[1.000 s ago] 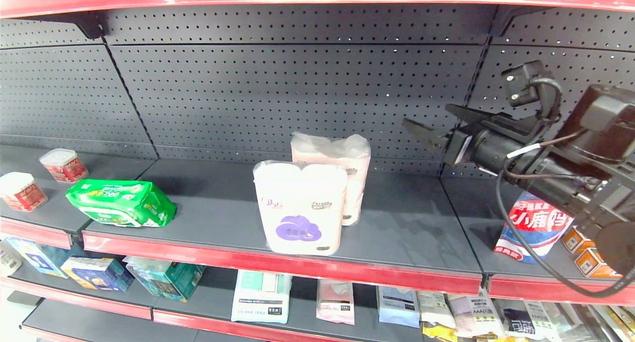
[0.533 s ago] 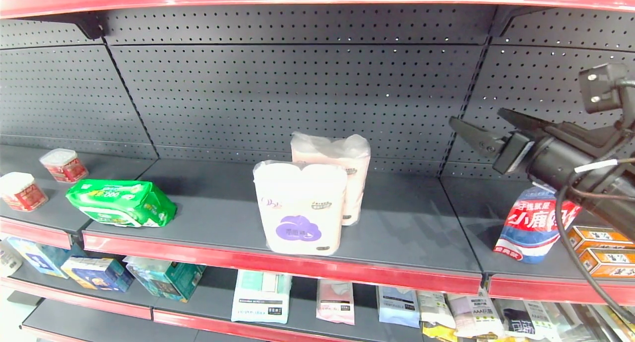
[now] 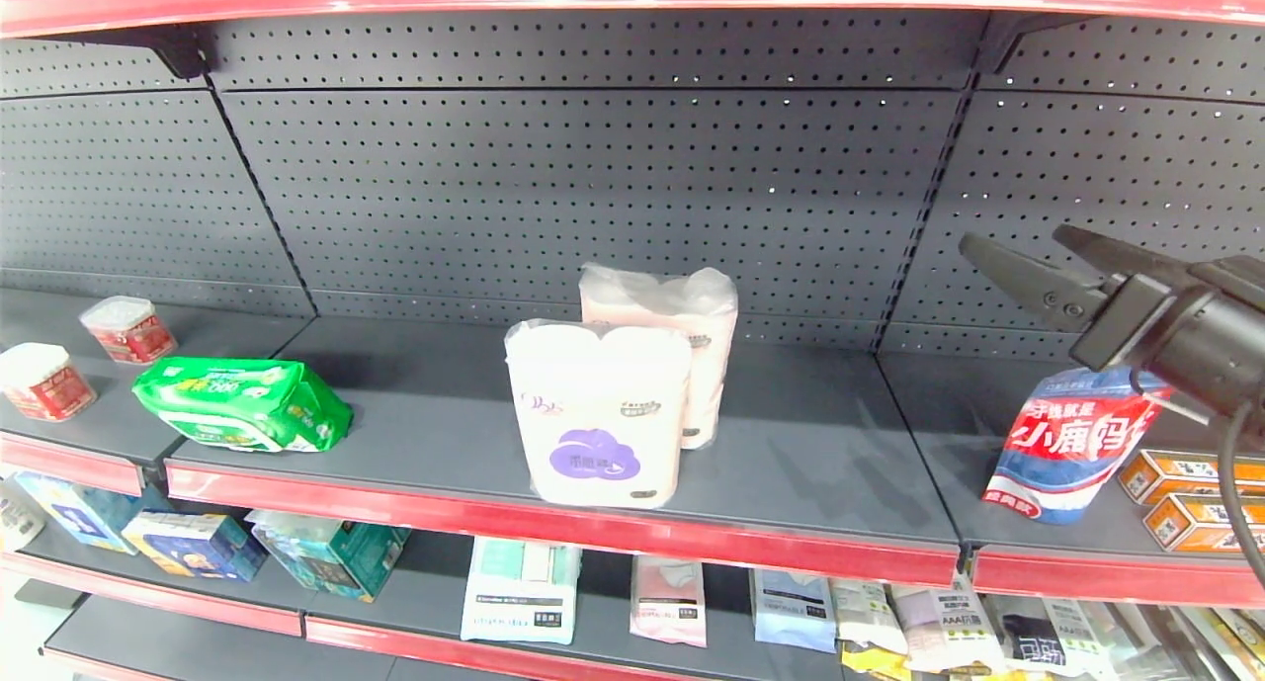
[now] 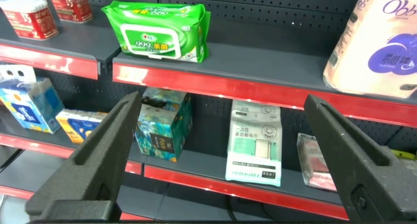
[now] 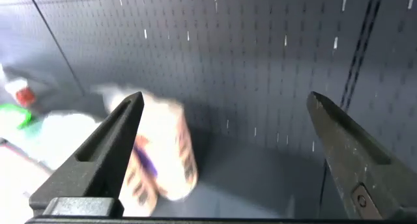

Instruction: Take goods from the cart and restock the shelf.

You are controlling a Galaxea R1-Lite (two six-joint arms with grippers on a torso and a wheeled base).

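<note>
Reckon the step here is getting clear of the shelf (image 3: pixel 810 444) and heading to the cart for the next item. Seeing the right hand (image 3: pixel 1010 238) spread wide with nothing in it, hanging in front of the pegboard back (image 3: pixel 593 197) over the right bay, just above a red-and-blue pouch (image 3: pixel 1072 444). Same for the left hand (image 4: pixel 223 100): splayed open, empty, facing the shelf fronts below the green wipes pack (image 4: pixel 156 32). Can spot two toilet roll packs (image 3: pixel 598 414) already standing upright mid-shelf, front to back and touching.

To do it well:
- Pull straight out and level before swinging anywhere, so as not to clip the pouch or the orange boxes (image 3: pixel 1196 493) beside it.
- Keep both hands released on the way.
- For the next load, aim for the bare stretch between the toilet roll packs and the wipes pack, not on top of anything.

On materials:
- Toilet roll packs: soft rolls in thin crinkly film, so probably squashy and a bit slippery. Grab across the flat sides, gently.
- Wipes pack: floppy, glossy, lying flat and slightly skewed.
- Pouch: limp plastic, standing a bit crooked, likely easy to topple.
- Orange boxes: stiff card, square-edged.
- Shelf: smooth matte dark metal with a red strip along the front, so should let packs slide into place.
</note>
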